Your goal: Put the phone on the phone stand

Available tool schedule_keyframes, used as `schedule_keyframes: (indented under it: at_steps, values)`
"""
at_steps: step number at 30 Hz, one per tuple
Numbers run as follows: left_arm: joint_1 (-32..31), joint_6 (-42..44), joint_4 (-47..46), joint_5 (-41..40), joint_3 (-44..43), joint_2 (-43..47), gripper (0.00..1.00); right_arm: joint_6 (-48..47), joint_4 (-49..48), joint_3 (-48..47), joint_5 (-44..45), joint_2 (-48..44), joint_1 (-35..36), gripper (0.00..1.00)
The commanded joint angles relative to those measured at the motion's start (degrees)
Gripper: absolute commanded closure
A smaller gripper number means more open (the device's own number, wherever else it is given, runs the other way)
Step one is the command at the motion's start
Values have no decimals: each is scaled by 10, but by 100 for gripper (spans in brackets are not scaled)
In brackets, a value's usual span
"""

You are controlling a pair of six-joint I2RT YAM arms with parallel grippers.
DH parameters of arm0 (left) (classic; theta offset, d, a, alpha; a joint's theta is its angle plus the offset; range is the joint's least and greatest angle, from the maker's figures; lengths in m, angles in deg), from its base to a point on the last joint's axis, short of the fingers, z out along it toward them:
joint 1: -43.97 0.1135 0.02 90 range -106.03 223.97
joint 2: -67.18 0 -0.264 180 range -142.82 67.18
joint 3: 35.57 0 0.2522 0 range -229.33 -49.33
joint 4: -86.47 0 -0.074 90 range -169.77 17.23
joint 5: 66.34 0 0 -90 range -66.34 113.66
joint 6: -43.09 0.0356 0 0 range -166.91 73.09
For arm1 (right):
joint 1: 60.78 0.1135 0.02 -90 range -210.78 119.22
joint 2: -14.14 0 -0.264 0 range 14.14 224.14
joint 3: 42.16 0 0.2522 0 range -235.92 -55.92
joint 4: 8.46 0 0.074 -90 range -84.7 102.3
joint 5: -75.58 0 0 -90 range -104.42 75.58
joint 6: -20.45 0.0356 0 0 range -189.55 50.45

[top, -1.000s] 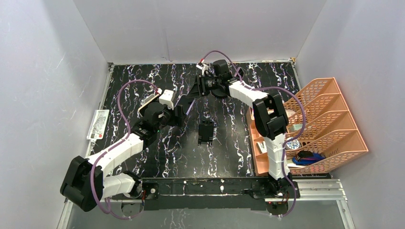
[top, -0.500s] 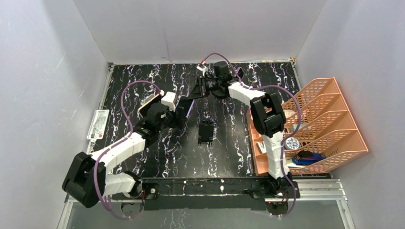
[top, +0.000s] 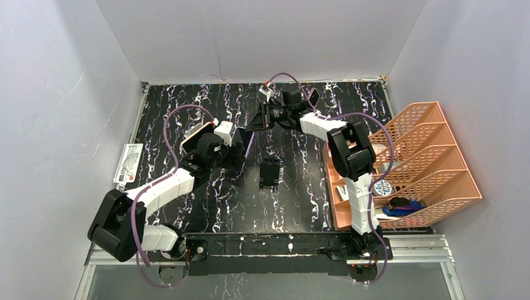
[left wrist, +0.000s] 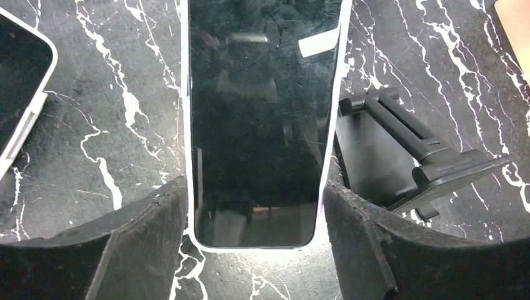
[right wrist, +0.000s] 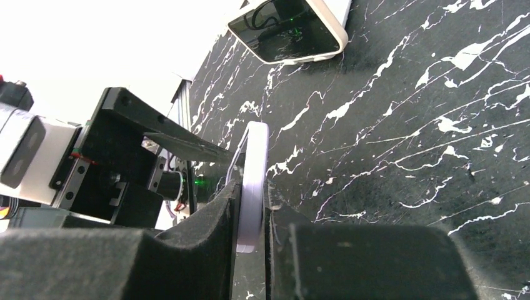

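Note:
A phone (top: 249, 130) with a dark screen and pale edge is held in the air between my two grippers. My right gripper (top: 260, 117) is shut on its far end, pinching front and back; the right wrist view shows the phone (right wrist: 253, 175) edge-on between the pads (right wrist: 253, 197). My left gripper (top: 239, 145) is open, its fingers flanking the phone's near end (left wrist: 262, 112) with almost no gap at the tips (left wrist: 253, 187). The black phone stand (top: 270, 172) stands on the table just right of the left gripper and also shows in the left wrist view (left wrist: 387, 144).
A second phone in a light case (top: 195, 136) lies on the marbled table left of the left gripper, also visible in the wrist views (left wrist: 19, 81) (right wrist: 287, 28). An orange file rack (top: 406, 162) stands at the right. A paper card (top: 128, 162) lies off the left edge.
My left gripper has moved down, coming round the phone's near end. The right gripper has held the phone nearly still. The stand has not moved.

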Motion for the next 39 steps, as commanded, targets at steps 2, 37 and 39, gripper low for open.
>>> schedule_keyframes:
  at_steps: [2,37,39]
  values:
    - [26,-30,-3,-7,-35,-13,28,6,-45,14,-55,-59,1,99]
    - [26,-120,-127,152,7,-90,26,-149,104,-16,-8,-102,4,99]
    - [23,-125,-135,156,10,-94,25,-143,100,-16,7,-100,4,99]
